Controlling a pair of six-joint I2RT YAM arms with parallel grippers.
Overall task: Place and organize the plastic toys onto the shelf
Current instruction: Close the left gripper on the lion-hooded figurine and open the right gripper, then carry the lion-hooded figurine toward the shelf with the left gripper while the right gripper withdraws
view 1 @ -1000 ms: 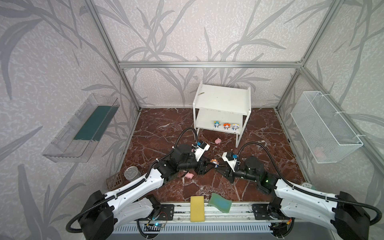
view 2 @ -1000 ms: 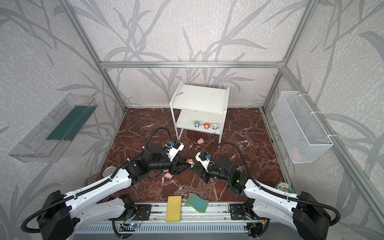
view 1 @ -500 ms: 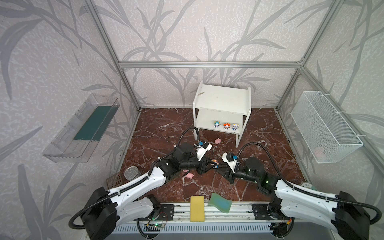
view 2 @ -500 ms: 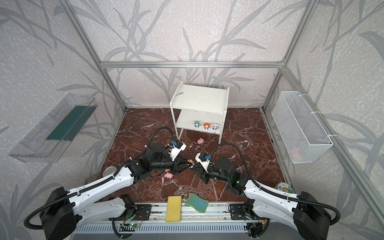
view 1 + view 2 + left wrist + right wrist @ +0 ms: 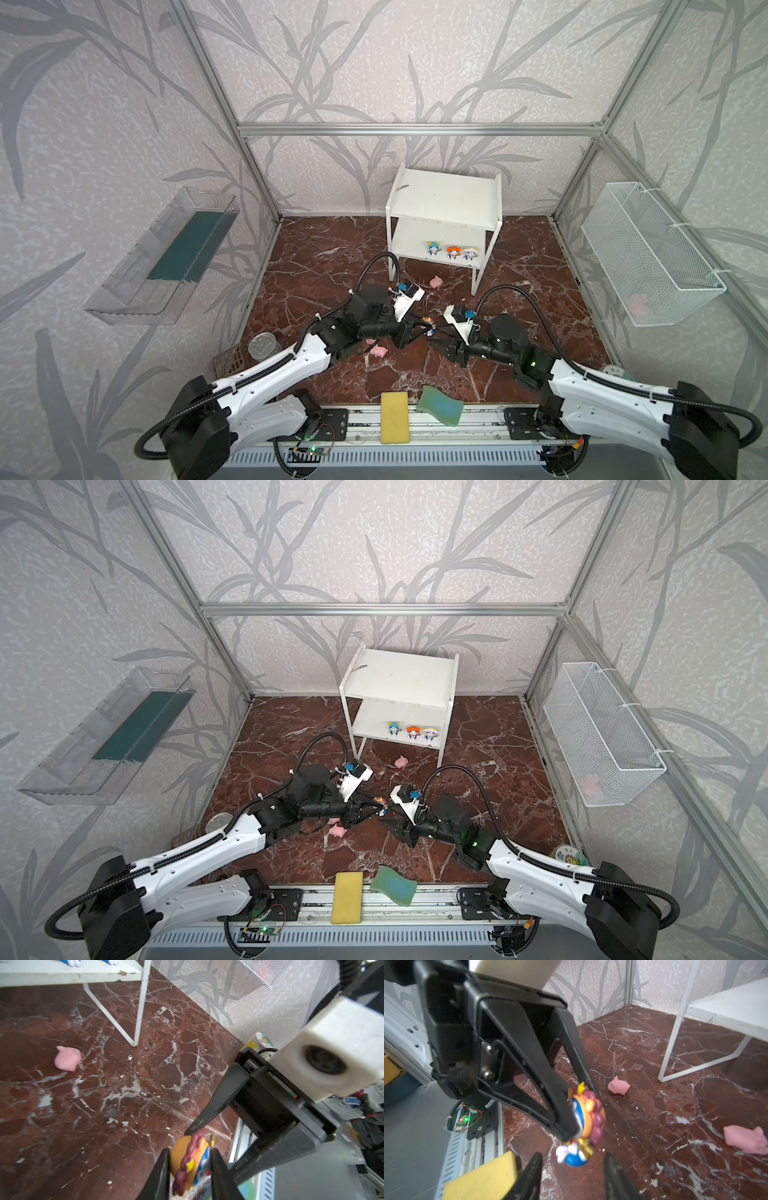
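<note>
Top views: handover just made – left gripper (image 5: 423,330) closed on orange-maned figurine (image 5: 428,325); right gripper (image 5: 436,338) let go, part open, empty; figurine ready for shelf (image 5: 444,199) ahead of both, three figurines (image 5: 453,252) on lower board. Wire basket (image 5: 648,249) out beyond right gripper: pink lump (image 5: 638,303), unclear
Left wrist: figurine pinched between fingers (image 5: 162,1172)
Right wrist: own fingers (image 5: 529,1176) apart, figurine just ahead

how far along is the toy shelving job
Done: three figurines stand on the shelf's lower board. In hand: the left gripper is shut on a fourth figurine; the right gripper is open beside it. Left: at least two pink pigs on the floor.
</note>
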